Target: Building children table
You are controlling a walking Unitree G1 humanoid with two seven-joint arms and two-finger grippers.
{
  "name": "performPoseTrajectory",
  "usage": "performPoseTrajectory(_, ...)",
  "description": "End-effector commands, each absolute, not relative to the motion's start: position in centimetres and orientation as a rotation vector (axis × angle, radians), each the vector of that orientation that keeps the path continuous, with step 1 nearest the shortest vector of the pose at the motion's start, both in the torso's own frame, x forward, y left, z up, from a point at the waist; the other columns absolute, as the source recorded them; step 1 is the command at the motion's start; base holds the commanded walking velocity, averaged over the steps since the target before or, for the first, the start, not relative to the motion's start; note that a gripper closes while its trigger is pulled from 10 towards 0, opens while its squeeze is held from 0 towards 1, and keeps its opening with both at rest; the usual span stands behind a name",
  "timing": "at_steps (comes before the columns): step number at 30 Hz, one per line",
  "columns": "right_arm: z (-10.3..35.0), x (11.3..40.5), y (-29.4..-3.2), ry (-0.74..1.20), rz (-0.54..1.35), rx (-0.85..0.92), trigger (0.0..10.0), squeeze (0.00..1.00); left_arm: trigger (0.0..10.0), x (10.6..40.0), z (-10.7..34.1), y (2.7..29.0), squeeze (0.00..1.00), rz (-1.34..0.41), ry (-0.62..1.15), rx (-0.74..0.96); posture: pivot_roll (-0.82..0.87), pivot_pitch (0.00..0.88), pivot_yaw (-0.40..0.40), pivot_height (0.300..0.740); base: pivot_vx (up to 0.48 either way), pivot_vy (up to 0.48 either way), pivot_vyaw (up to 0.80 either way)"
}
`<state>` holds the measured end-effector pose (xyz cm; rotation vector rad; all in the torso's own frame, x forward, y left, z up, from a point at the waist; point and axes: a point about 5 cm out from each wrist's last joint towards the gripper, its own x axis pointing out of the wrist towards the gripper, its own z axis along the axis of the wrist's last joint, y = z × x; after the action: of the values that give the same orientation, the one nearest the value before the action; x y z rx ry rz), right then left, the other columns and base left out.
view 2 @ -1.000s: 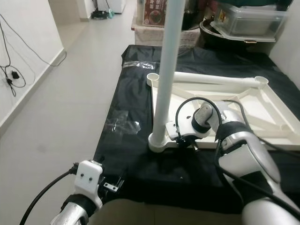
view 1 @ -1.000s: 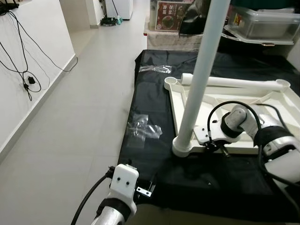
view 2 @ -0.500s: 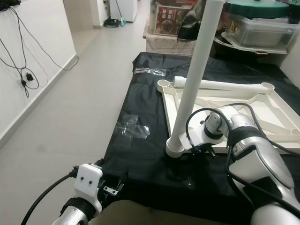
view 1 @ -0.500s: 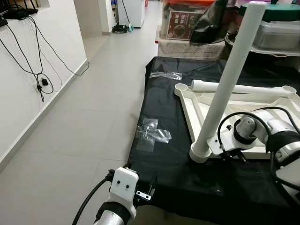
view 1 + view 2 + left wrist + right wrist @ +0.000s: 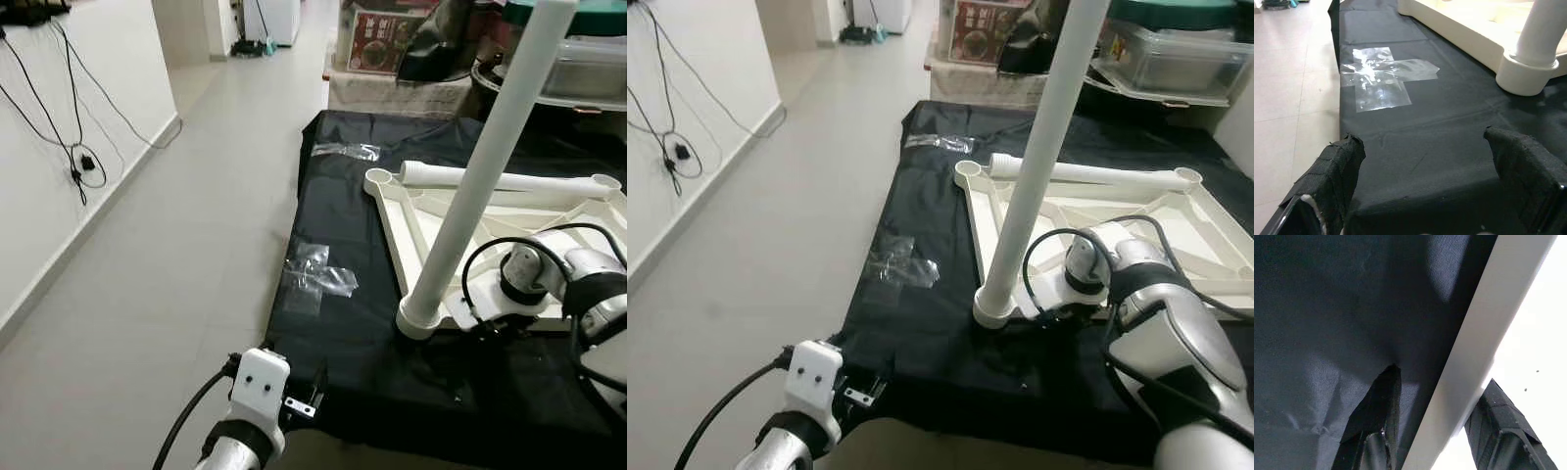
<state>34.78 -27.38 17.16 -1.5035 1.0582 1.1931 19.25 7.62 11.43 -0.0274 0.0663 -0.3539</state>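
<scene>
Here the white table top (image 5: 549, 220) lies upside down on a black sheet (image 5: 343, 323) spread over a raised table, to the right of the scene. One white leg (image 5: 480, 166) stands tilted in its near left corner socket; another leg (image 5: 509, 181) lies across its far edge. The right gripper (image 5: 1435, 423) straddles the table top's near rim, one finger (image 5: 1378, 416) on the sheet side and the other inside, open around the rim. The left gripper (image 5: 1425, 181) hovers wide apart over the sheet's near left edge, holding nothing. Clear tape strips (image 5: 318, 281) lie on the sheet, left of the table top.
</scene>
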Motion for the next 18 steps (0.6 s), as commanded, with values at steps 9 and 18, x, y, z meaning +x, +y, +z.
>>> performPoseTrajectory(9,19.9,34.3,-30.0,1.033,1.1,-1.426,10.0,0.0,10.0,19.6,10.7,8.1,0.0,-0.355,0.085,-0.018,-0.06,0.053,-0.009,0.74,0.0,0.0,0.0)
performPoseTrajectory(18,22.4,34.3,-31.3,0.892,0.976,-1.251,10.0,0.0,10.0,20.0,10.5,8.4,0.0,-0.356,0.087,-0.013,-0.07,0.041,0.011,0.74,0.0,0.0,0.0)
